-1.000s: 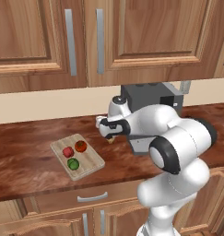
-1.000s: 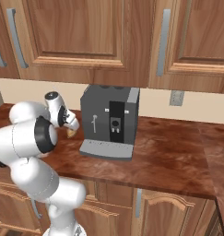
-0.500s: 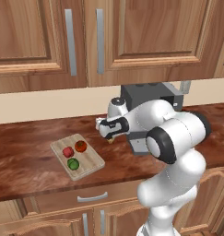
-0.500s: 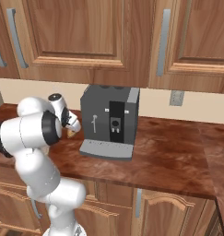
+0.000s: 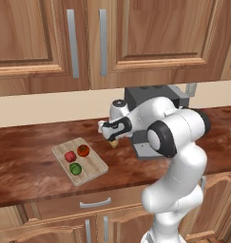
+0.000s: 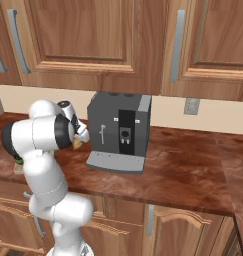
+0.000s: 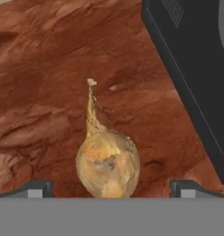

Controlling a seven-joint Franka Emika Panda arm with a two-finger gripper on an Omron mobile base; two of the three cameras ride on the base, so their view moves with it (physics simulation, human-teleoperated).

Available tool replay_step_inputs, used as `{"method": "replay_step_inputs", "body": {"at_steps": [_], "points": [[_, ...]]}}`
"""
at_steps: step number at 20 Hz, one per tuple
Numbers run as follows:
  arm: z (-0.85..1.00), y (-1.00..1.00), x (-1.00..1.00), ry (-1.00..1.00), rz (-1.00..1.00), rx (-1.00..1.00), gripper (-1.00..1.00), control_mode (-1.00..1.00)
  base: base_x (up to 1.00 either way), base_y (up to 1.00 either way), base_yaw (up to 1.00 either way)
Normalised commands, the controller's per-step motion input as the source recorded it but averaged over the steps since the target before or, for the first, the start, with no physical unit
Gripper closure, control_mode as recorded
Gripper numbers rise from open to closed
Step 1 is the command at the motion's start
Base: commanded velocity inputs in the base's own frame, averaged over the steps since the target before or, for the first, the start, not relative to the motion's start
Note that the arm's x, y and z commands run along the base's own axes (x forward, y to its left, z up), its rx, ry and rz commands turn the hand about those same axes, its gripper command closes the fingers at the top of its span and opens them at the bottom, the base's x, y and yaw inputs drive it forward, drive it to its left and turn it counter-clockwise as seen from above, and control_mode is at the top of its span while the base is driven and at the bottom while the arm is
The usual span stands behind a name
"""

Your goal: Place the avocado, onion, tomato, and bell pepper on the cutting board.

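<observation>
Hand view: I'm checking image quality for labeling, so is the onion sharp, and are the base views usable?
Hand view: the onion is soft-edged but well lit, casting little shadow on the counter. Left base view: evenly lit, the cutting board small, its items coarse. Right base view: the arm hides most of the onion.

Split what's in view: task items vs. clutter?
Task items: cutting board holding two red vegetables and the avocado; onion on the counter, below the open gripper.
Just there: coffee machine, cabinets, wall outlet.
</observation>
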Motion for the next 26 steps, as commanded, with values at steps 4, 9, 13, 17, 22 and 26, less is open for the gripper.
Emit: {"method": "replay_step_inputs", "body": {"at_steps": [4, 9, 13, 17, 22, 26], "points": [[-0.26, 0.0, 0.17, 0.05, -0.01, -0.02, -1.0, -1.0, 0.0, 0.0, 0.0], [-0.29, 0.0, 0.11, 0.04, -0.01, -0.02, -1.0, -1.0, 0.0, 0.0, 0.0], [-0.25, 0.0, 0.1, 0.03, -0.01, -0.02, -1.0, -1.0, 0.0, 0.0, 0.0], [-0.22, 0.0, 0.09, 0.02, -0.01, -0.02, 1.0, -1.0, 0.0, 0.0, 0.0], [-0.02, 0.0, -0.09, -0.02, 0.0, -0.01, 1.0, -1.0, 0.0, 0.0, 0.0], [0.22, 0.0, -0.57, -0.13, 0.0, 0.0, 1.0, -1.0, 0.0, 0.0, 0.0]]}}
